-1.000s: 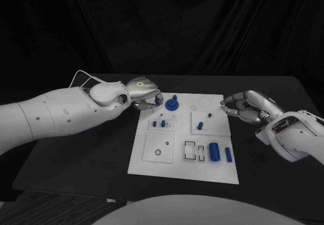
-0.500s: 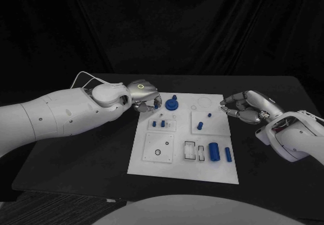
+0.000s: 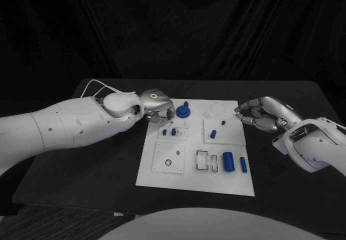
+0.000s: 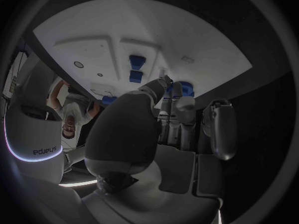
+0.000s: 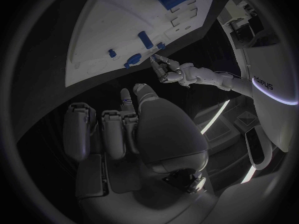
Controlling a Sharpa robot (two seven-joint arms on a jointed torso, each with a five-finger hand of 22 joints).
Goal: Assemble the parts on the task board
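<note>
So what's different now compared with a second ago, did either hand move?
The left hand has shifted a little toward the blue round part at the far end of the task board, its fingers now at the board's edge. It most likely holds a small blue peg. The right hand stayed curled beside the board, and the other parts have not moved.

Dim light falls from above, leaving the backdrop black while the task board (image 3: 196, 145) glows pale. Both wrist views bend straight edges strongly (a fisheye circle in a dark frame). The nearest fingers (image 4: 219, 129) look soft.
</note>
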